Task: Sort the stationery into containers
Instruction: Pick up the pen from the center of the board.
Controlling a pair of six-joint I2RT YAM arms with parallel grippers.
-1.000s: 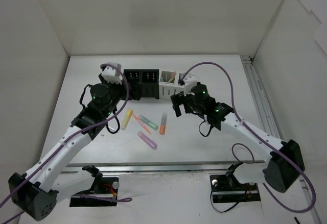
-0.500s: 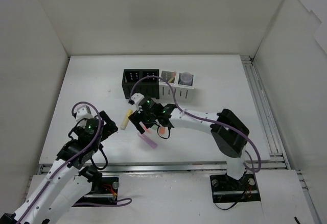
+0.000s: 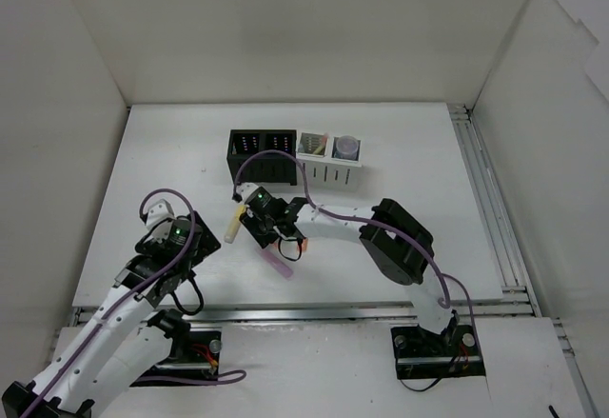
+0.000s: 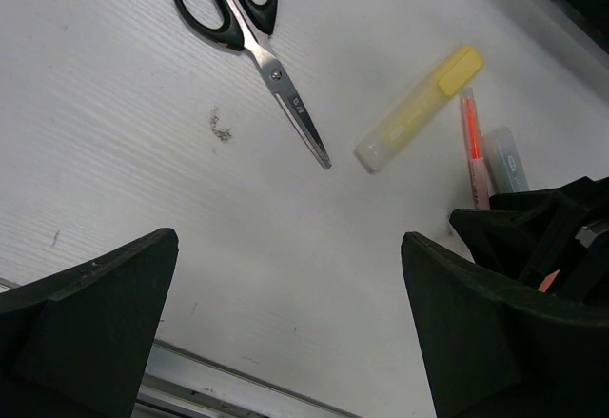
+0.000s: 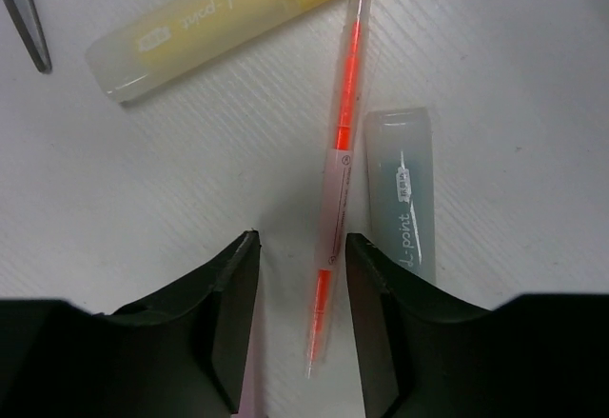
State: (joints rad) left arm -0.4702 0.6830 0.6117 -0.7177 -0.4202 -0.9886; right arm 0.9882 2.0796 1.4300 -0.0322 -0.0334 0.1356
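Jaws on the right, slightly parted, bracket the thin orange pen (image 5: 341, 170); left jaws gape wide. Probably light, stiff, slippery: pinch mid-barrel.

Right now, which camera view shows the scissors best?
Left wrist view: the scissors lie uncovered, nearly whole. The right wrist view catches only a blade tip; in the top view I cannot find them.

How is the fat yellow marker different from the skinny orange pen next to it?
The pale yellow plastic marker is thick; the thin clear pen with an orange core is much slimmer. In the right wrist view the marker lies slanted, the pen nearly upright. The pen's lower end sits between the open right gripper's fingers; the marker lies beyond them. Both lie flat on the white table.
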